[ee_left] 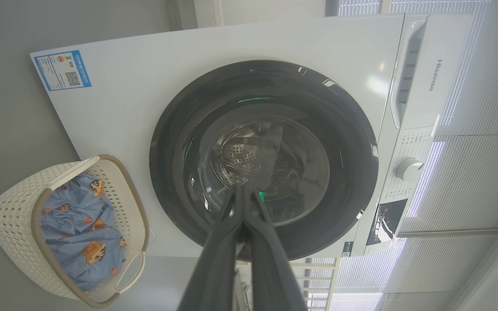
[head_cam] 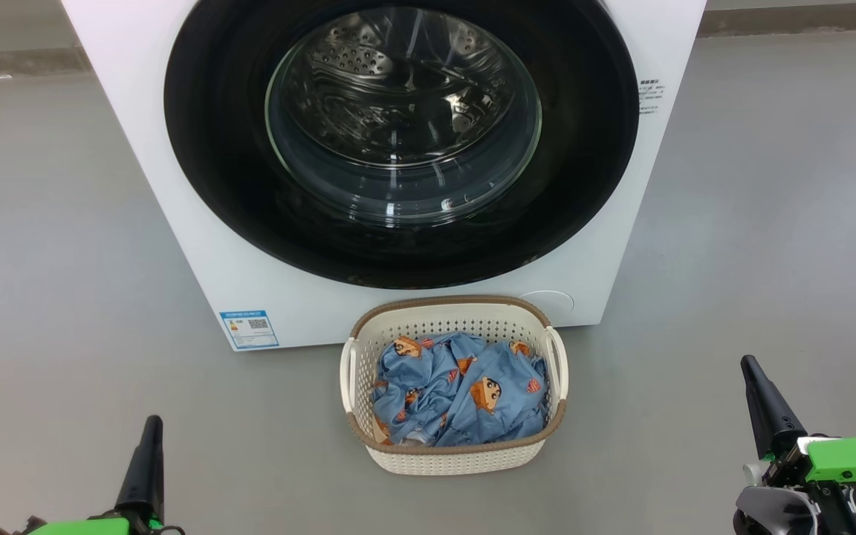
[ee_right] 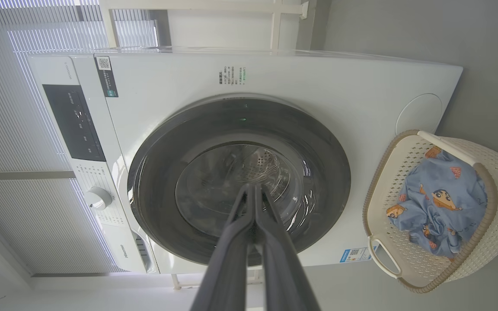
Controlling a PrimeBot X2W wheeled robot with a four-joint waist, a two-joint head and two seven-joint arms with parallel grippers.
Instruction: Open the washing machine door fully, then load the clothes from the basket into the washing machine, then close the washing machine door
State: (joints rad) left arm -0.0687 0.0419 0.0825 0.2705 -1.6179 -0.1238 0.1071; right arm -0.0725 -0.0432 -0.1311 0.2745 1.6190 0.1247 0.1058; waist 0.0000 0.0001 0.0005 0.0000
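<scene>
floor point(head_cam: 49, 223): smooth grey, matt, with a faint sheen.
wall point(head_cam: 4, 22): pale grey, plain.
skirting strip point(head_cam: 19, 61): darker grey band along the foot of the wall.
slatted blinds point(ee_right: 2, 108): white, fine parallel slats, backlit bluish, crossed by a plain grey rail point(ee_right: 20, 175).
white frame point(ee_right: 275, 17): thin bars meeting at right angles, beside the blinds.

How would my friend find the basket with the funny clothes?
Find the big white washing machine with the round black door. On the grey floor right in front of it sits a small cream basket full of holes, with a brown rim. It alone holds blue clothes printed with orange cartoon faces.
</scene>
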